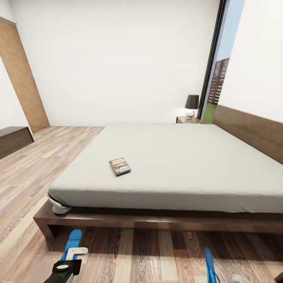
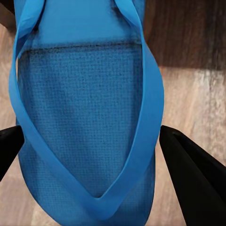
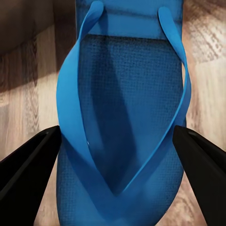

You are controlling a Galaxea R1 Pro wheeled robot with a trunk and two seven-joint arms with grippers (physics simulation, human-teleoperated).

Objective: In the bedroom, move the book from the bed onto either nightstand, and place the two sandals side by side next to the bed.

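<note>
2 sandals: we see 1 blue flip-flop under each arm, the left sandal at the lower left of the head view and the right sandal at the lower right, both seen against the plank floor just in front of the bed.
Spacing: they are well apart, so we judge the side-by-side placing is not yet done.
Left claw: the left claw has 1 black finger on each side of the sandal's sole; we cannot tell whether it is gripping or only straddling.
Right claw: the right claw likewise brackets its sandal, fingers at the edges; contact is not clear, so we cannot tell its state.
Why so: we judge both arms hang low over the floor to pick up or set down the pair together.
Book: the book lies flat on the mattress, near the front left of the bed, untouched.
Nightstand: the nightstand with its lamp stands at the far side, right of centre.
Cut off: the right sandal runs out of the head view's bottom edge; both sandals' ends are cropped in the wrist views; the nightstand is mostly hidden behind the mattress.
</note>
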